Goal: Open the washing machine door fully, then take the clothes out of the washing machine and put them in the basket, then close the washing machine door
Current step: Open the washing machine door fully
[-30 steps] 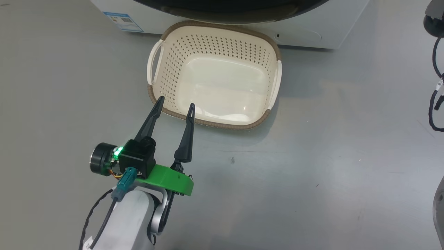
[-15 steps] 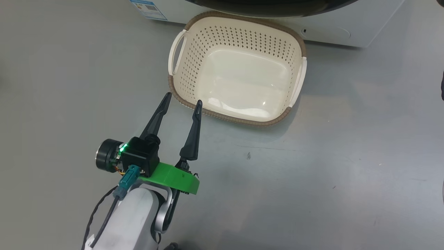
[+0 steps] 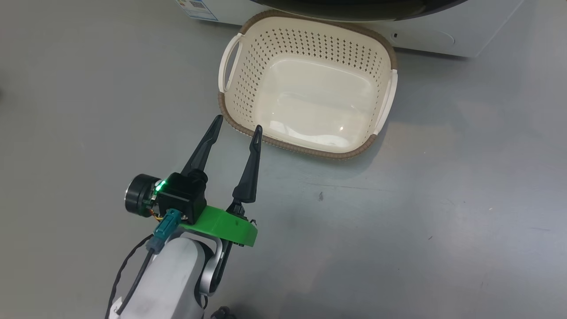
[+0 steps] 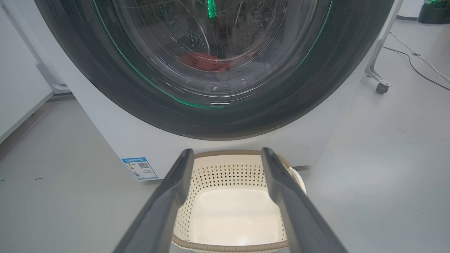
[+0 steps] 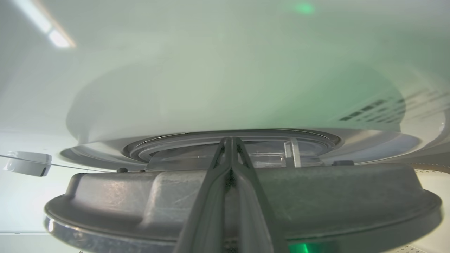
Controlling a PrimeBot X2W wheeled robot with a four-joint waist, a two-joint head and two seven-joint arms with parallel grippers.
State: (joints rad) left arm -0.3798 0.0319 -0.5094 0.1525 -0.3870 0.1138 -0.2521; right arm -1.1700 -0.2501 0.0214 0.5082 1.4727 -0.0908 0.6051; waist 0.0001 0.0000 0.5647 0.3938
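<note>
The cream basket (image 3: pixel 310 88) stands on the grey floor right before the white washing machine (image 3: pixel 443 35). My left gripper (image 3: pixel 238 124) is open and holds nothing, its fingertips at the basket's near left rim. In the left wrist view the left gripper (image 4: pixel 226 151) frames the basket (image 4: pixel 232 203). Above it, the glossy black washing machine door (image 4: pixel 218 116) covers the drum, and the red clothes (image 4: pixel 207 61) show through its glass. My right gripper (image 5: pixel 230 140) is shut with nothing between its fingers, which lie over the door's grey rim (image 5: pixel 334 196); whether they touch it I cannot tell.
A blue label (image 4: pixel 139 168) sits low on the machine's front left. A stand's leg with a caster (image 4: pixel 381 86) and a floor cable (image 4: pixel 415 56) lie right of the machine. A white cabinet (image 4: pixel 21 88) stands to its left.
The head camera has turned, so the basket and machine sit further right in the picture. My left gripper stays open by the basket's near left corner.
</note>
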